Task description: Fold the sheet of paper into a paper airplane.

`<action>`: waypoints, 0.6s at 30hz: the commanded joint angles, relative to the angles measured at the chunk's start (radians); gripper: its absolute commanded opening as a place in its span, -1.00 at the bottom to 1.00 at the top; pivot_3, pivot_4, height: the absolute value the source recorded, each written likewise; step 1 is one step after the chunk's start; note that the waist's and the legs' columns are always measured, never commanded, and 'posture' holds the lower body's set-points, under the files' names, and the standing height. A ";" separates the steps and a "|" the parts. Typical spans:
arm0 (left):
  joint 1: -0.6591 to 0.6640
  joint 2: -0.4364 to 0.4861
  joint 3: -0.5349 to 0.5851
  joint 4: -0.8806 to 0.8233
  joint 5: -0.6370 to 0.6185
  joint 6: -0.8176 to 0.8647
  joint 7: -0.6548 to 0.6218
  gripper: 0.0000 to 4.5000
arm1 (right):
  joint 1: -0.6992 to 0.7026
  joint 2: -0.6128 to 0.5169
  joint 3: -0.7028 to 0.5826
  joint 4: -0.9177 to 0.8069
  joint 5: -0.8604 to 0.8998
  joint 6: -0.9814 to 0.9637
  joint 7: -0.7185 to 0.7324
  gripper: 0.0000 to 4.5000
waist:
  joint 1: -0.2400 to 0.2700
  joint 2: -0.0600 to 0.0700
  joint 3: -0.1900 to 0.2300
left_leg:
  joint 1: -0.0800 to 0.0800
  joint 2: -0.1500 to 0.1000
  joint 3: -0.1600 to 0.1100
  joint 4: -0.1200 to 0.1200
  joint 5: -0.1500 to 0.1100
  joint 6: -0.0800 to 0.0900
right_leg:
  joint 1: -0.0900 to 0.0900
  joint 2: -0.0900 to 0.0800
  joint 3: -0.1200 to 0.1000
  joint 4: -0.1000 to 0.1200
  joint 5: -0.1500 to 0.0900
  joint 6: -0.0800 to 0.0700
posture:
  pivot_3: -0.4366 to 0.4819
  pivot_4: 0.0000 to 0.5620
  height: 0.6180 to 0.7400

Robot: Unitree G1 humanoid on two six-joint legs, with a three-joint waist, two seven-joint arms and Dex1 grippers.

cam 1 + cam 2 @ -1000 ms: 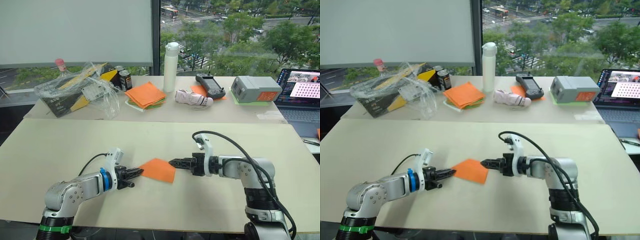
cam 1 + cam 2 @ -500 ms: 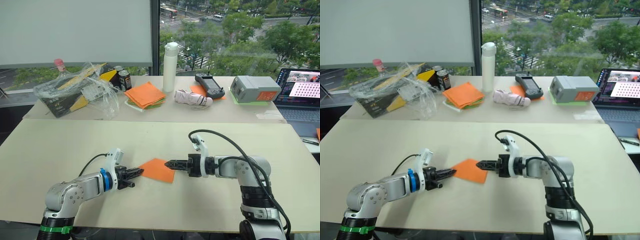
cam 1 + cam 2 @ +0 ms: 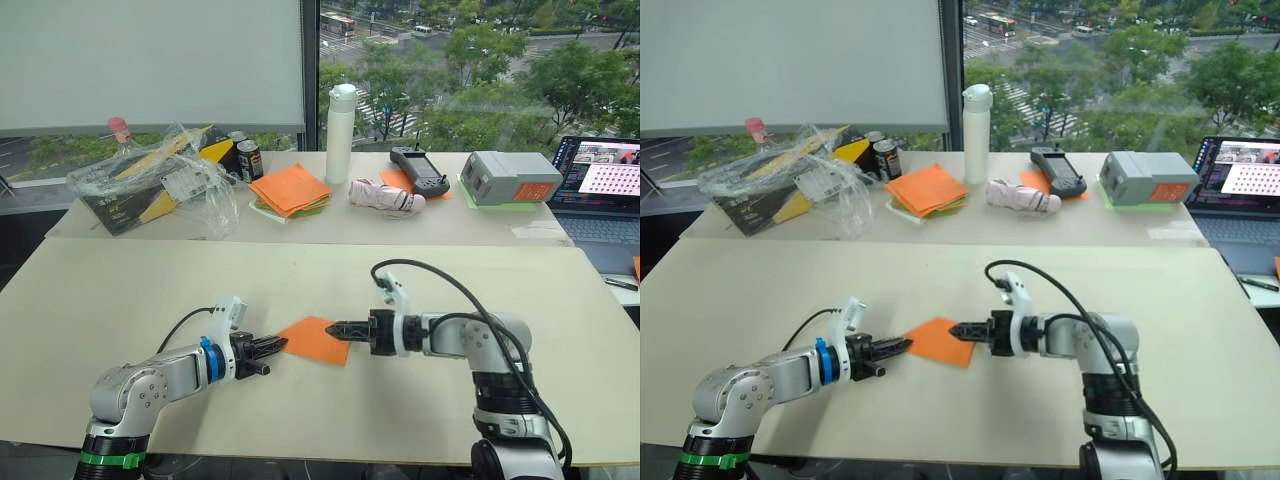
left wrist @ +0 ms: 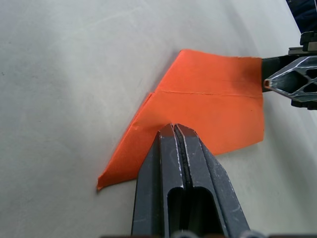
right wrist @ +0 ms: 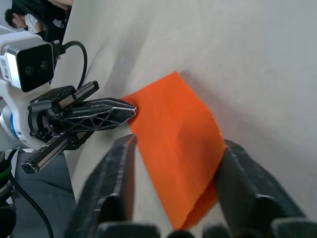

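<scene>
The sheet of paper lies on the near table, bright orange and partly folded, with a crease along it. My left gripper is shut, and its closed fingertips rest on top of the paper's left edge. My right gripper reaches in from the right and is open. Its two fingers stand either side of the paper's right end without closing on it. The two grippers point at each other across the sheet.
The far table holds a stack of orange and green sheets, a white bottle, a plastic bag over boxes, cans, a handheld controller, a grey box and a laptop. A person appears beyond the table.
My right gripper has slid left until its fingers reach over the paper's right end. The left gripper and the paper have stayed put.
</scene>
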 commanded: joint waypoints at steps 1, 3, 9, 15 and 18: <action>0.028 0.000 -0.027 0.005 0.014 0.035 0.013 -1.00 | -0.002 -0.003 0.003 -0.026 0.029 -0.023 0.010 -0.66 | 0.000 0.000 0.000 | 0.000 0.000 0.000 0.000 0.000 0.000 | 0.000 0.000 0.000 0.000 0.000 0.000 | -0.05 -0.47 1.00; 0.027 0.000 -0.026 0.005 0.014 0.036 0.013 -1.00 | 0.000 -0.005 0.006 -0.029 0.027 -0.028 0.011 -0.98 | 0.000 0.000 0.000 | 0.000 0.000 0.000 0.000 0.000 0.000 | 0.000 0.000 0.000 0.000 0.000 0.000 | -0.05 -0.47 1.00; 0.027 0.003 -0.027 0.006 0.013 0.036 0.011 -1.00 | 0.012 -0.029 0.034 -0.040 0.016 -0.062 0.018 -0.98 | 0.000 0.000 0.000 | 0.000 0.000 0.000 0.000 0.000 0.000 | 0.000 0.000 0.000 0.000 0.000 0.000 | -0.05 -0.47 1.00; 0.026 0.004 -0.028 0.007 0.014 0.035 0.009 -1.00 | 0.039 -0.059 0.079 -0.054 0.001 -0.107 0.020 -0.98 | 0.000 0.000 0.000 | 0.000 0.000 0.000 0.000 0.000 0.000 | 0.000 0.000 0.000 0.000 0.000 0.000 | -0.05 -0.47 1.00; 0.023 0.006 -0.029 0.008 0.014 0.037 0.007 -1.00 | 0.047 -0.062 0.083 -0.062 0.012 -0.114 0.025 -0.98 | 0.000 0.000 0.000 | 0.000 0.000 0.000 0.000 0.000 0.000 | 0.000 0.000 0.000 0.000 0.000 0.000 | -0.05 -0.47 1.00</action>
